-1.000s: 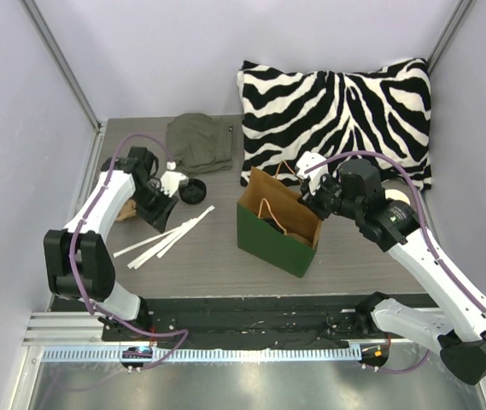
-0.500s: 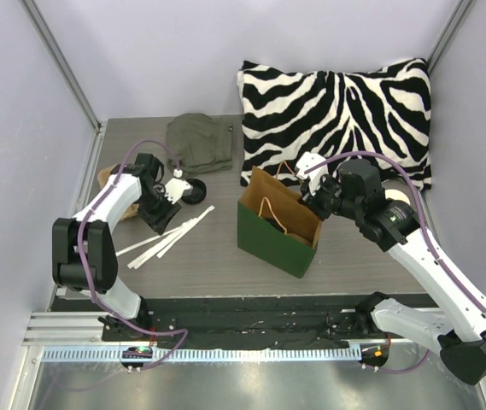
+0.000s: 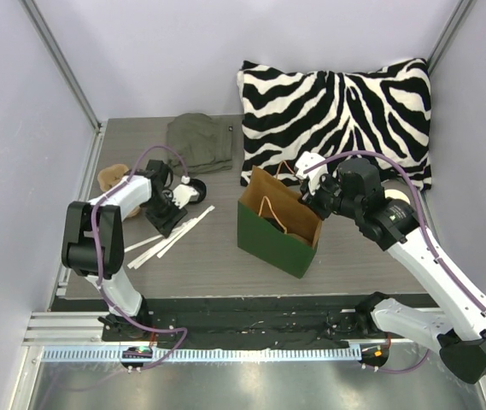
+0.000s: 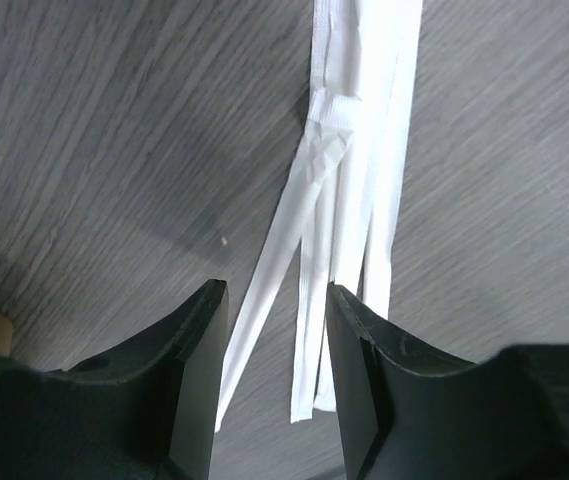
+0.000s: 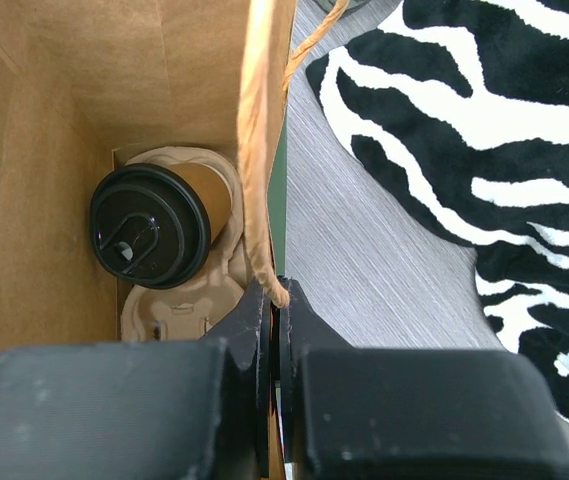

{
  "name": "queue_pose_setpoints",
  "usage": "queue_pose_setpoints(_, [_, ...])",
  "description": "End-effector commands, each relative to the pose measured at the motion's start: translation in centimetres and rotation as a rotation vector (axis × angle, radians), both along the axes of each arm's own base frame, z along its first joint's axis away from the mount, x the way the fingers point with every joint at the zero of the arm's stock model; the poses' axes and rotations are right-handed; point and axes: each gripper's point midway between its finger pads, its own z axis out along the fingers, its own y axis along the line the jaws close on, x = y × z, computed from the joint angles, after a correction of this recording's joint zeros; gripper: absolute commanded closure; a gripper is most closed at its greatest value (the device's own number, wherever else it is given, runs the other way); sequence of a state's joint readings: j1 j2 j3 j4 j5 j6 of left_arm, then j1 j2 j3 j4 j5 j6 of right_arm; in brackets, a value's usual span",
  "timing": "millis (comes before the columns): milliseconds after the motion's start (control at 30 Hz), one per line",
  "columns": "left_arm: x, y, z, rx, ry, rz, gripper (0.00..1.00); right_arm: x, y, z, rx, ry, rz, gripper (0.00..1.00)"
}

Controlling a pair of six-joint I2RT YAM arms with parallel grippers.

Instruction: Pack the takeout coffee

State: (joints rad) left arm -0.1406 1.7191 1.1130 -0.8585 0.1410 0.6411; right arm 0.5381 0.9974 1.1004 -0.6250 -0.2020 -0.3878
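Observation:
The takeout coffee (image 5: 149,225), a tan cup with a black lid, stands in a tan pulp tray (image 5: 179,300) at the bottom of the green paper bag (image 3: 268,239). From above it is partly hidden inside the bag. My right gripper (image 5: 280,300) is shut on the bag's brown upper edge (image 5: 262,150) and holds that side up; it also shows in the top view (image 3: 311,205). My left gripper (image 4: 276,300) is open and empty just above several white paper-wrapped straws (image 4: 349,200), left of the bag (image 3: 172,222).
A zebra pillow (image 3: 336,111) lies behind the bag and an olive cloth (image 3: 198,141) at the back left. A tan pulp tray sits by the left arm's elbow, a small black lid (image 3: 196,195) near its wrist. The straws (image 3: 161,242) stretch toward the front left.
My left arm has folded in and its gripper has come down, over the white straws. The right arm and the bag have not moved.

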Motion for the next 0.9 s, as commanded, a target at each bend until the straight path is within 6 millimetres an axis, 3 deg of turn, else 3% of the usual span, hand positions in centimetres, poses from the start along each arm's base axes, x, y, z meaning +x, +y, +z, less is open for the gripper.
queue_pose_setpoints(0, [1.5, 0.0, -1.1, 0.012, -0.052, -0.007, 0.54, 0.8, -0.2, 1.8, 0.006, -0.045, -0.018, 0.99])
queue_pose_setpoints(300, [1.8, 0.4, -2.8, 0.033, -0.077, -0.005, 0.69, 0.9, -0.1, 2.3, 0.004, -0.048, -0.013, 0.99])
queue_pose_setpoints(467, [1.7, 0.3, -2.5, 0.026, -0.088, 0.008, 0.81, 0.9, 0.1, 2.1, 0.001, -0.043, -0.008, 0.99])
queue_pose_setpoints(667, [2.0, -1.5, 2.7, -0.076, -0.119, 0.067, 0.99, 0.9, 0.3, 1.9, 0.0, -0.047, 0.013, 0.99])
queue_pose_setpoints(867, [2.5, -3.1, 8.8, -0.177, -0.187, 0.117, 1.0, 0.8, 0.8, 2.3, 0.019, -0.065, 0.046, 0.99])
